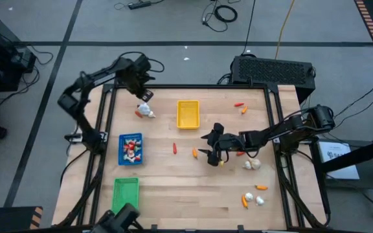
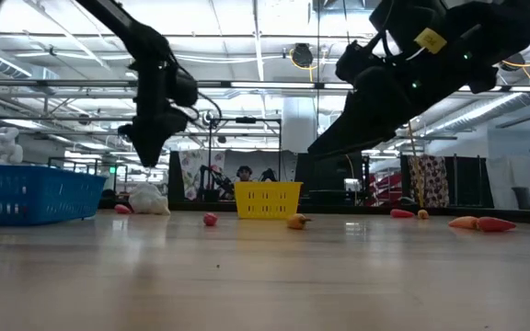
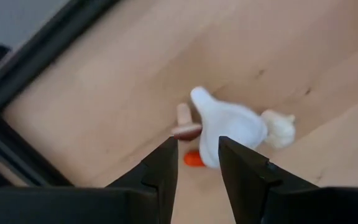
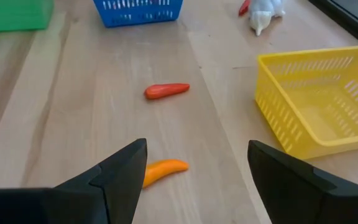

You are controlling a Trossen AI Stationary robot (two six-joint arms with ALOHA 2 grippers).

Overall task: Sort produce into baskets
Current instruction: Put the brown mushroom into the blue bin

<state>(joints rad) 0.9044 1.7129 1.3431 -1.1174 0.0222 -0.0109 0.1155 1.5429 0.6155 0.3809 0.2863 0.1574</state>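
Observation:
My left gripper [image 1: 142, 96] hovers near the table's far left over a cluster of produce [image 1: 146, 111]: a white garlic-like bulb [image 3: 229, 124], a smaller whitish bulb [image 3: 278, 127], a small brown-capped piece [image 3: 185, 127] and an orange-red piece [image 3: 193, 158]. Its fingers [image 3: 197, 171] are slightly open and empty. My right gripper [image 1: 214, 154] is wide open and empty [image 4: 197, 165] at mid-table, above an orange piece [image 4: 163, 169] and near a red piece [image 4: 166, 91]. The yellow tray [image 1: 188, 114], the blue tray [image 1: 130, 148], which holds several pieces, and the green tray [image 1: 125, 193] rest on the table.
More produce lies on the right half: orange-red pieces at the far right [image 1: 241, 107], a whitish bulb [image 1: 252, 164], and orange and white pieces near the front right [image 1: 254, 197]. A black frame borders the table [image 1: 109, 116]. Bare wood lies at the near centre.

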